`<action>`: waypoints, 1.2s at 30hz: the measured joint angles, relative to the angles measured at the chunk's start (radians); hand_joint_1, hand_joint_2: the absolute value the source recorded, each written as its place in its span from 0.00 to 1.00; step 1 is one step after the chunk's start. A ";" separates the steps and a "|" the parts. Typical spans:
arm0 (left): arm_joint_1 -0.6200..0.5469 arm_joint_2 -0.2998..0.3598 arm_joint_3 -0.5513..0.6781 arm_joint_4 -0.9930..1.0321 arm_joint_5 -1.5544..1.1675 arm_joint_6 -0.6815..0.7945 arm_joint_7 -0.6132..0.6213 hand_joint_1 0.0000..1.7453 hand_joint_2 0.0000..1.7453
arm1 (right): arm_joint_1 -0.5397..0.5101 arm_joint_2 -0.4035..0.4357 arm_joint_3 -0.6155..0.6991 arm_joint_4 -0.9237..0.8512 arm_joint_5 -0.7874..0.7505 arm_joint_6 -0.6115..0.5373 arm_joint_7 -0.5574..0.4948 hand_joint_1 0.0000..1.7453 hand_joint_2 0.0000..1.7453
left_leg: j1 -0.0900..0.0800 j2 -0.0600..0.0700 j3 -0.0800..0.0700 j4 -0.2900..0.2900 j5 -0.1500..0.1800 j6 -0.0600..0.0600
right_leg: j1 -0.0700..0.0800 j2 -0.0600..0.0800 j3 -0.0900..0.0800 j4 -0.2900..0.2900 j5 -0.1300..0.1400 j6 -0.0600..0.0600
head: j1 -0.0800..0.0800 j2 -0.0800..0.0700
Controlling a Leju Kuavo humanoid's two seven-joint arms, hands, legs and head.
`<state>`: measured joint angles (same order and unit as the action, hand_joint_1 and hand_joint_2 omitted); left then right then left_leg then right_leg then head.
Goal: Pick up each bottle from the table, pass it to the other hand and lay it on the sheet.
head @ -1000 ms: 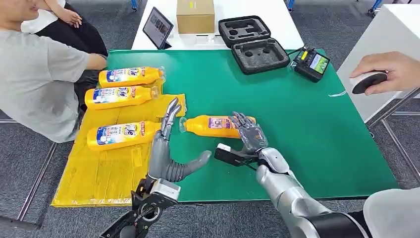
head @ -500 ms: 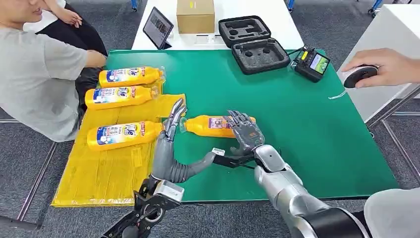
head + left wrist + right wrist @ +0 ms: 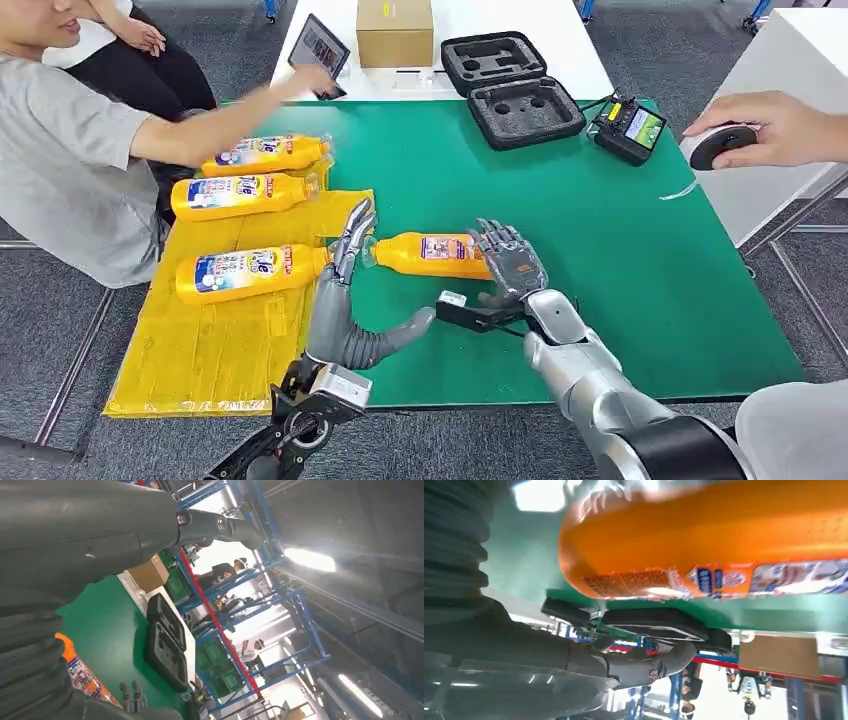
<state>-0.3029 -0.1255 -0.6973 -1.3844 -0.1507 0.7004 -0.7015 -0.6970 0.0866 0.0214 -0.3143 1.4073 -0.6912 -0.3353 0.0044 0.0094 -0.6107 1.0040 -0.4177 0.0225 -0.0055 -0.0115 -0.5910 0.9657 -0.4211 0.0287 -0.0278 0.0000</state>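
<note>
Bottle: orange bottle (image 3: 432, 253) lay on its side on the green table (image 3: 600, 250), cap end pointing at the yellow sheet (image 3: 220, 340), base end under the right hand's fingertips. Close up in the right wrist view, its orange body (image 3: 724, 535) and label ran across just beyond the thumb.
Right hand: right hand (image 3: 512, 270) was at the bottle's base end, fingers (image 3: 500, 245) spread and arched over it, thumb stuck out sideways toward the left hand. Not wrapped round the bottle; whether the fingertips actually touched it, I couldn't tell.
Left hand: left hand (image 3: 345, 300) stood upright and empty, fingers straight and close together, tips just beside the bottle's cap end, thumb jutting toward the right hand. The left wrist view caught the bottle's orange end (image 3: 67, 650) beside its ribbed cover.
Sheet: three more bottles lay on it on their sides, one near the left hand (image 3: 250, 272), one further back (image 3: 243, 192), one at the far edge (image 3: 262, 153).
Person, left: seated by the sheet, arm (image 3: 230, 115) stretched out over the far bottle toward a tablet (image 3: 318, 52).
Person, right: a hand (image 3: 775, 128) held a white-and-dark round object (image 3: 722, 146) in the air beside the green table.
Far table: cardboard box (image 3: 394, 32), open black foam case (image 3: 510, 88); small handheld unit with a screen (image 3: 628, 128) on the green table's back right corner.
</note>
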 measured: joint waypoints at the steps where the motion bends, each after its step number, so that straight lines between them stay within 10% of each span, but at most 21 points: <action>1: 0.000 0.002 0.000 0.000 0.001 0.000 0.000 0.00 1.00 | -0.007 -0.008 0.000 0.002 -0.017 0.005 0.009 0.00 1.00 | 0.000 0.000 0.000 0.000 0.000 0.000 | 0.000 0.000 0.000 0.000 0.000 0.000 | 0.000 0.000; 36: -0.032 0.005 -0.020 0.033 0.029 0.000 0.000 0.00 1.00 | -0.008 -0.018 -0.001 0.011 -0.088 0.001 -0.048 0.00 1.00 | 0.000 0.000 0.000 0.000 0.000 0.000 | 0.000 0.000 0.000 0.000 0.000 0.000 | 0.000 0.000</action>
<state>-0.3347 -0.1202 -0.7176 -1.3512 -0.1221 0.7004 -0.7015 -0.7052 0.0690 0.0202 -0.3033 1.3192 -0.6905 -0.3837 0.0043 0.0094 -0.6107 1.0040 -0.4177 0.0225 -0.0056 -0.0114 -0.5910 0.9657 -0.4211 0.0287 -0.0278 0.0000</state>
